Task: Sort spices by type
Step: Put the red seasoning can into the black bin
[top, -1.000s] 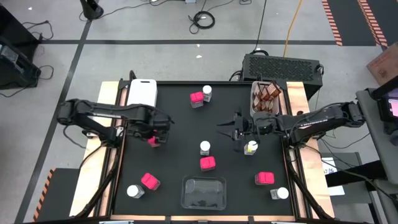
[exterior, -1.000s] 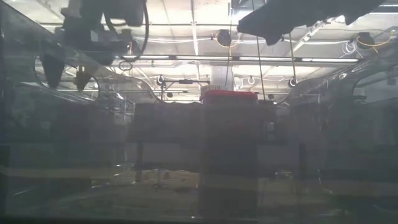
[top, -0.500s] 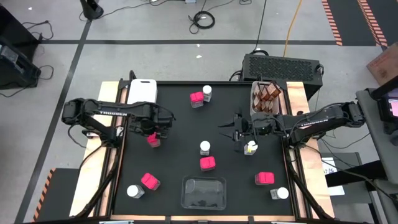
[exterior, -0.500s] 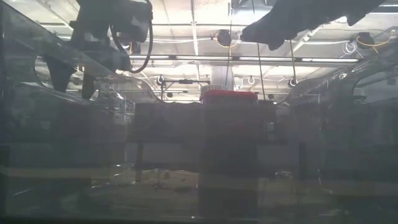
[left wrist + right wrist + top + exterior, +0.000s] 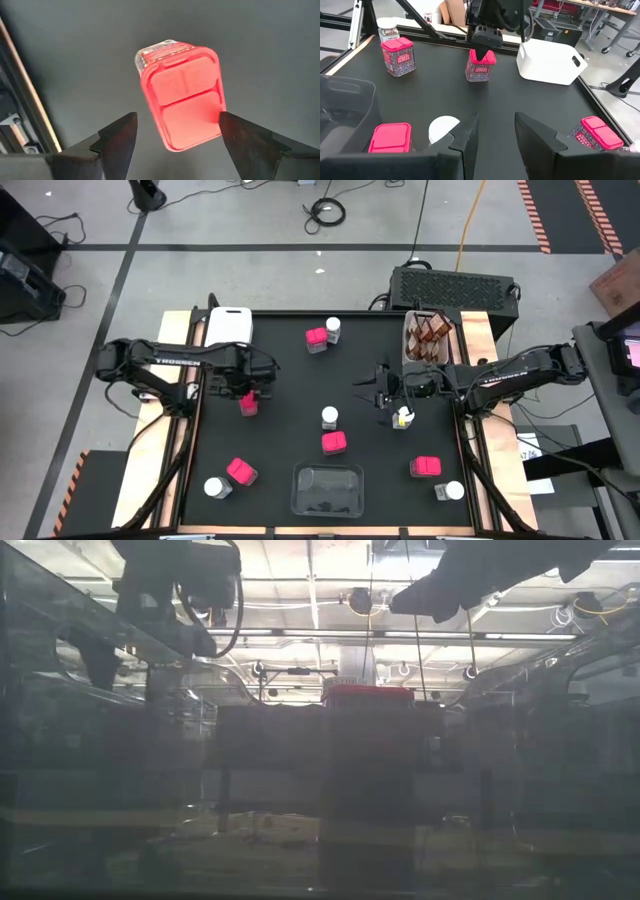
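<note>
My left gripper [image 5: 176,131] hangs wide open over a pink box [image 5: 182,102] standing at the mat's left side, holding nothing. It looks light, stiff and smooth-sided; I'd pinch the flat sides below the lid. My right gripper [image 5: 495,131] waits mid-table, open, empty

In the low view we see only a murky haze through a clear tray wall [image 5: 100,740]; the bench's things blur, save one pink lid [image 5: 368,693]. The right hand [image 5: 402,402] covers much of a white-lidded jar [image 5: 404,418]. The brown jars [image 5: 430,333] are too small for us to count.
</note>
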You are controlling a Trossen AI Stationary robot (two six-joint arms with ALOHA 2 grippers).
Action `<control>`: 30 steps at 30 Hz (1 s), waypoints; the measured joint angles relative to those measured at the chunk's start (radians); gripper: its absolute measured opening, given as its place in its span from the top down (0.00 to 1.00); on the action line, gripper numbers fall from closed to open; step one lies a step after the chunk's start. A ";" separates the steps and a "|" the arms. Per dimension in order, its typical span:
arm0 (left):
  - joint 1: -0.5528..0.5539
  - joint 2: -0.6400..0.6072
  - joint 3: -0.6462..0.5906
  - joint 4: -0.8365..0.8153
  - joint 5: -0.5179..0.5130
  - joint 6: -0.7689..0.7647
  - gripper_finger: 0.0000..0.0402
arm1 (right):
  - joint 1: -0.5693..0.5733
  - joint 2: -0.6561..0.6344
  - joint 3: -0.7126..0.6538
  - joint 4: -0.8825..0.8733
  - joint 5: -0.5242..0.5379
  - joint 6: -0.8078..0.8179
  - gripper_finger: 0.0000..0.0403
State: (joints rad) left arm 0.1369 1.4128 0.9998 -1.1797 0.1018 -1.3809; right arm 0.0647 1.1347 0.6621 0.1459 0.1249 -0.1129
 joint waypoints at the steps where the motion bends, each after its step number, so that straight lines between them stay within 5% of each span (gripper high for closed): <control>1: 0.000 -0.012 0.000 -0.006 -0.010 0.000 0.29 | 0.000 0.000 0.000 0.000 0.000 -0.001 0.69; 30: -0.090 -0.057 -0.041 -0.048 -0.133 -0.310 0.29 | -0.001 0.000 0.000 -0.024 0.000 -0.008 0.69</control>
State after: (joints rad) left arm 0.0466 1.3554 0.9591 -1.2273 -0.0312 -1.6907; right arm 0.0635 1.1351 0.6621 0.1219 0.1253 -0.1211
